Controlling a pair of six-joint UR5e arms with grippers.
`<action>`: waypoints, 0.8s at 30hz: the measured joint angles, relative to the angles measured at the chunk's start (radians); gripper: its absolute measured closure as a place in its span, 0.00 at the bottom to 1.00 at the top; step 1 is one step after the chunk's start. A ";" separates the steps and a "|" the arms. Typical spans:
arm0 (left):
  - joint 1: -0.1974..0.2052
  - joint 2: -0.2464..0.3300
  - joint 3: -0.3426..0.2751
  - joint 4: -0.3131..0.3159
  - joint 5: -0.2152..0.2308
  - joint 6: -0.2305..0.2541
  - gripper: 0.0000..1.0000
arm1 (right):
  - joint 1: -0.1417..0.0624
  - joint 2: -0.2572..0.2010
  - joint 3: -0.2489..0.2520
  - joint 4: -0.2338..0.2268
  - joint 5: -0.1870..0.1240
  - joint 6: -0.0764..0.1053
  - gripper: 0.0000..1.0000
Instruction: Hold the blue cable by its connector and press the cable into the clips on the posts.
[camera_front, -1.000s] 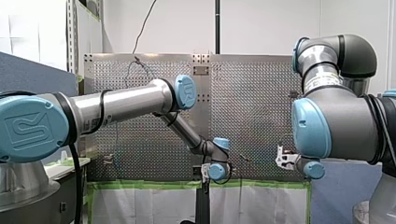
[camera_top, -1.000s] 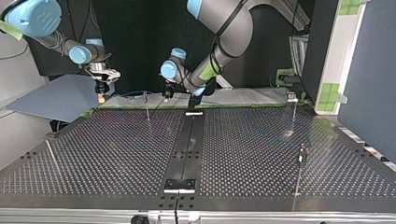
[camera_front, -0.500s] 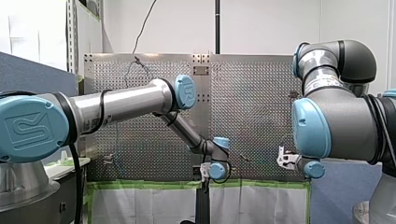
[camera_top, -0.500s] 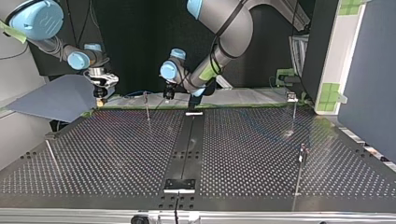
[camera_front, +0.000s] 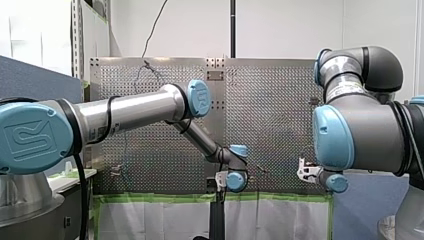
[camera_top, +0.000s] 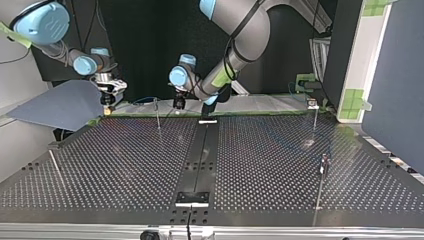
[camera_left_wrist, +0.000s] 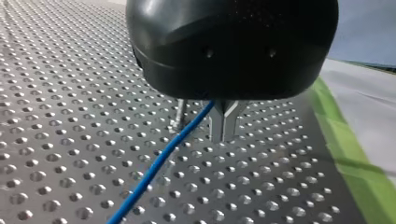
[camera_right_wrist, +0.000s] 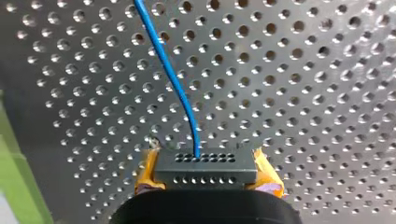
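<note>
Connector (camera_right_wrist: 205, 171) of the blue cable (camera_right_wrist: 172, 79) sat clamped between our right gripper's (camera_right_wrist: 205, 158) yellow pads (camera_right_wrist: 148, 173) over the perforated table (camera_right_wrist: 303, 93). Our left gripper's (camera_left_wrist: 201, 122) metal fingers (camera_left_wrist: 225, 123) stood closed, the cable running between them.

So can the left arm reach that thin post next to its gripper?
Probably yes: in the top view, my left gripper hangs close beside the post, nothing stands between them, and the blue cable runs between its fingers.

- Front view looked past my left arm (camera_front: 130, 112) and my right arm (camera_front: 360, 130) at the table (camera_front: 270, 100).
- Top view faced them across it.
- Wrist views sat close above it, sharing the cable (camera_left_wrist: 154, 168).
</note>
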 joint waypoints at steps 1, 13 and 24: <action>0.000 0.000 0.001 0.005 0.003 0.001 1.00 | -0.001 0.004 -0.002 0.000 0.000 -0.001 0.98; -0.008 0.000 0.002 0.043 -0.007 0.011 1.00 | -0.024 0.016 -0.027 0.004 0.002 -0.002 0.98; -0.007 0.000 -0.007 0.044 -0.018 0.022 1.00 | -0.032 0.016 -0.037 -0.026 -0.032 0.001 0.98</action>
